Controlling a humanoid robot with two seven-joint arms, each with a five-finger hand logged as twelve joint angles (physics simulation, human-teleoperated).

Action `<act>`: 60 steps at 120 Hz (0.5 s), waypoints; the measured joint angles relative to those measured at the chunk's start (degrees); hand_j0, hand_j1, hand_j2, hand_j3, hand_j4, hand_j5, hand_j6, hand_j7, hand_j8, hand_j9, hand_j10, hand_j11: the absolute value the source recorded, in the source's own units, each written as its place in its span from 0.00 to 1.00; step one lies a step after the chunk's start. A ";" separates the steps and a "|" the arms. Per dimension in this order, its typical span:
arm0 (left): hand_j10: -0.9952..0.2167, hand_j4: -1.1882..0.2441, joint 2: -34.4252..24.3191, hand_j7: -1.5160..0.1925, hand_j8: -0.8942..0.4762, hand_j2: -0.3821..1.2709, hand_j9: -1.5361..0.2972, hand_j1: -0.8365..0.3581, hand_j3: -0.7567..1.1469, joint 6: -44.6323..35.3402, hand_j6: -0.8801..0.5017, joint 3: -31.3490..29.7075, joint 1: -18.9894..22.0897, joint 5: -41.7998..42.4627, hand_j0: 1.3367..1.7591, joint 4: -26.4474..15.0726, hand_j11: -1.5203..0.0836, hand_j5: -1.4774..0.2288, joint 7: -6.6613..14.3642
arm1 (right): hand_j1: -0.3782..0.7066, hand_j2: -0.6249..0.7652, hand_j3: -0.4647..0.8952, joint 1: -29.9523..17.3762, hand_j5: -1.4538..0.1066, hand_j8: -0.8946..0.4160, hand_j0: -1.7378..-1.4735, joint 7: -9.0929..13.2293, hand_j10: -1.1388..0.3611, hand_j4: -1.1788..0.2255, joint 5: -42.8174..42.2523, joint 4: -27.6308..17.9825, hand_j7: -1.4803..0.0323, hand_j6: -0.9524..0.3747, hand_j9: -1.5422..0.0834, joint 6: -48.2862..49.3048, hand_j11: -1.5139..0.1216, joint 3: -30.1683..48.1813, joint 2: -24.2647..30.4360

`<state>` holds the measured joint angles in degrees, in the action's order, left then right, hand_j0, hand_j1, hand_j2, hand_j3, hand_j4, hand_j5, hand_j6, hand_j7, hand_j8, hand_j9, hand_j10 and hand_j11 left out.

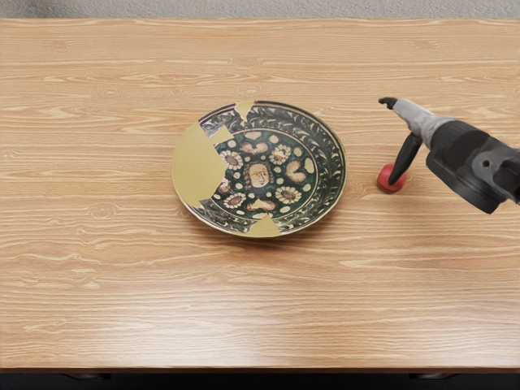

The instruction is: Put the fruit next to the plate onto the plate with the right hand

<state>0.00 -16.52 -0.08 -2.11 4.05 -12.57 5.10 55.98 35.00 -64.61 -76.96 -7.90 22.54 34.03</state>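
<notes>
Head view: right hand's (470, 162) fingers (404, 160) overlap round fruit (385, 181) beside plate (338, 156).

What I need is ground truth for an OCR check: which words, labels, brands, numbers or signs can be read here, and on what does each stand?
None: no readable text appears anywhere in the head view.
Plate: painted flowers, leaves and a face-like figure at the centre, but no letters or numbers.
Red fruit, right hand and wooden table: no label, brand or sign shows.
</notes>
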 joint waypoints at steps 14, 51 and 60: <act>0.82 0.83 0.00 0.89 0.65 0.23 0.84 0.99 0.40 0.00 0.64 0.00 0.00 0.01 0.76 0.00 0.95 0.87 0.00 | 0.08 0.44 0.34 -0.17 0.89 0.64 0.30 0.00 0.72 0.80 -1.04 4.26 0.93 0.67 0.91 -2.57 0.88 -2.39 -4.45; 0.82 0.83 0.00 0.89 0.65 0.23 0.84 0.99 0.40 0.00 0.64 0.00 0.00 0.00 0.76 0.00 0.95 0.87 0.00 | 0.16 0.43 0.34 -2.05 0.83 0.59 0.30 0.00 0.68 0.75 -1.52 7.82 0.88 0.62 0.85 -8.14 0.83 -6.21 -6.79; 0.82 0.83 0.00 0.89 0.65 0.23 0.84 0.99 0.40 0.00 0.64 0.00 0.00 0.00 0.76 0.00 0.95 0.87 0.00 | 0.23 0.42 0.34 -2.31 0.78 0.54 0.30 0.00 0.63 0.71 -1.34 7.94 0.82 0.57 0.80 -8.35 0.78 -6.37 -6.83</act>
<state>0.00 -16.52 -0.08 -2.11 4.05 -12.57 5.10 53.66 35.00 -65.95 -69.02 -16.24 16.18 27.20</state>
